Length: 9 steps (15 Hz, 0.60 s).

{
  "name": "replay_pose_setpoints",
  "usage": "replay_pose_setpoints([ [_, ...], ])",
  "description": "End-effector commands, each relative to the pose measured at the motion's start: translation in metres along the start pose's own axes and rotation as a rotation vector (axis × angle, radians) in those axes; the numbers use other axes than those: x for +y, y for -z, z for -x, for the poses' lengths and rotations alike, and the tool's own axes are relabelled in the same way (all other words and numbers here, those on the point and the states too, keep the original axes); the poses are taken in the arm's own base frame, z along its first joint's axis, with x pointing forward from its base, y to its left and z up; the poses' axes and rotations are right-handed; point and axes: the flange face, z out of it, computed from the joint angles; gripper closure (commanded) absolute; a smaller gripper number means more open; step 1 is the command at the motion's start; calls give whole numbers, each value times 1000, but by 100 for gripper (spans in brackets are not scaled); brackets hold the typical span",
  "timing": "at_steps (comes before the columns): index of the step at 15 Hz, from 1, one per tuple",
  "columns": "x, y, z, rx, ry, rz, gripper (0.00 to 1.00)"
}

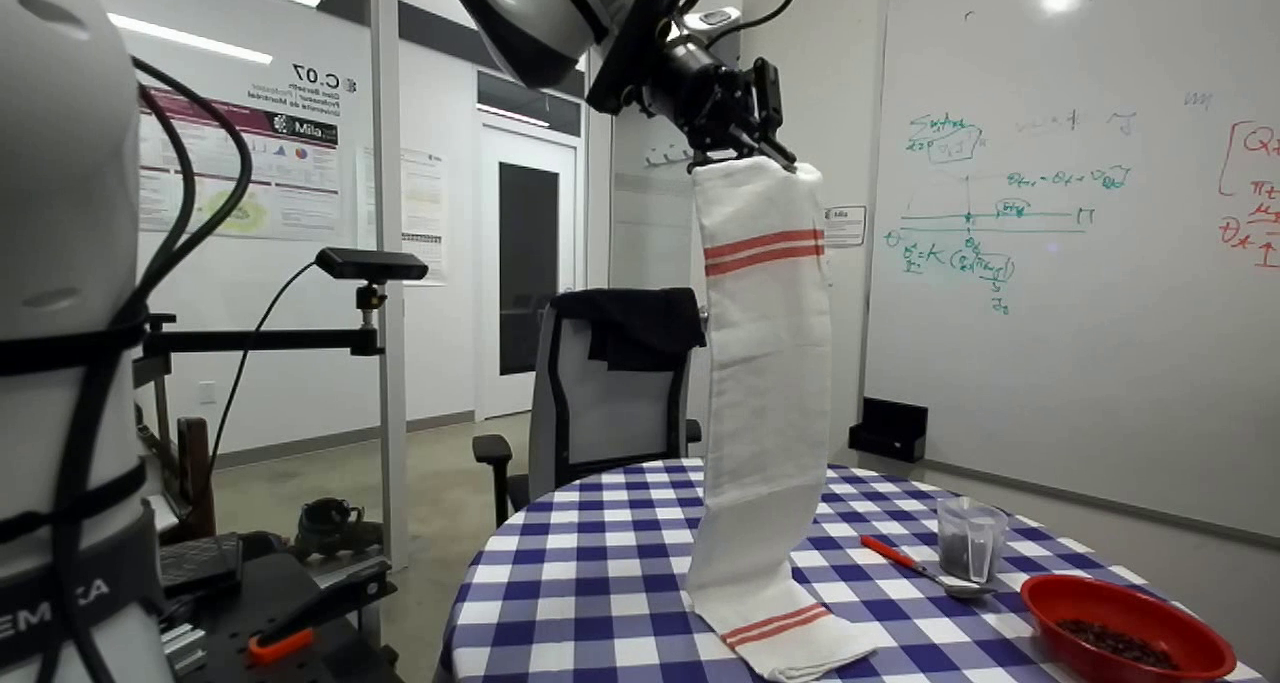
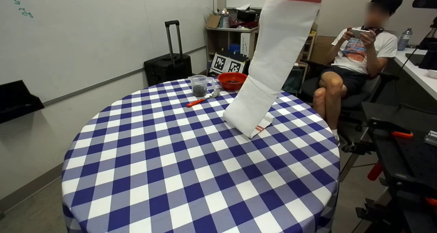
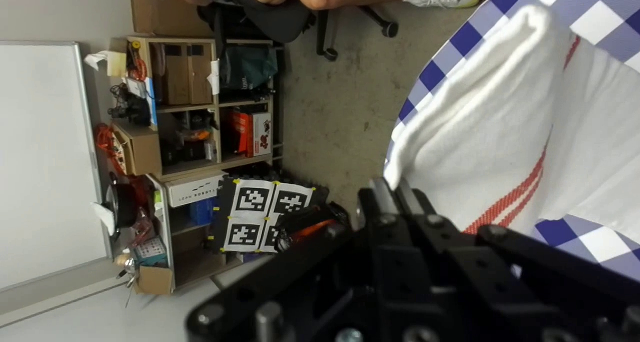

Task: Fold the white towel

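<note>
The white towel (image 1: pixel 768 383) hangs upright above the table in an exterior view, with red stripes near its top and bottom. My gripper (image 1: pixel 780 158) is shut on its top edge. The towel's lower end rests on the table, bent under with the red-striped end lying flat. In an exterior view the towel (image 2: pixel 276 48) hangs at a slant; its top and the gripper are outside that picture. In the wrist view the gripper fingers (image 3: pixel 394 184) pinch a corner of the towel's thick upper edge (image 3: pixel 500 121), with the rest of the towel falling away to the right.
A blue-and-white checked tablecloth (image 2: pixel 170 175) covers the round table. A red bowl (image 2: pixel 232 87) with dark contents, a clear measuring cup (image 1: pixel 970 541) and an orange-handled spoon (image 1: pixel 887 550) stand near one edge. A chair (image 1: pixel 620 403) is behind the table. A person (image 2: pixel 362 52) sits nearby.
</note>
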Motion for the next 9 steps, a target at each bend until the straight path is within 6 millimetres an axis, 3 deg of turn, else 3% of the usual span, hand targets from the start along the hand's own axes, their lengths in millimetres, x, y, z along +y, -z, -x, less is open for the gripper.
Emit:
replay_pose_setpoints([
  [1,-9,-10,-7,28,40,75,99],
  [9,-76,-61,-19,29,154,114,99],
])
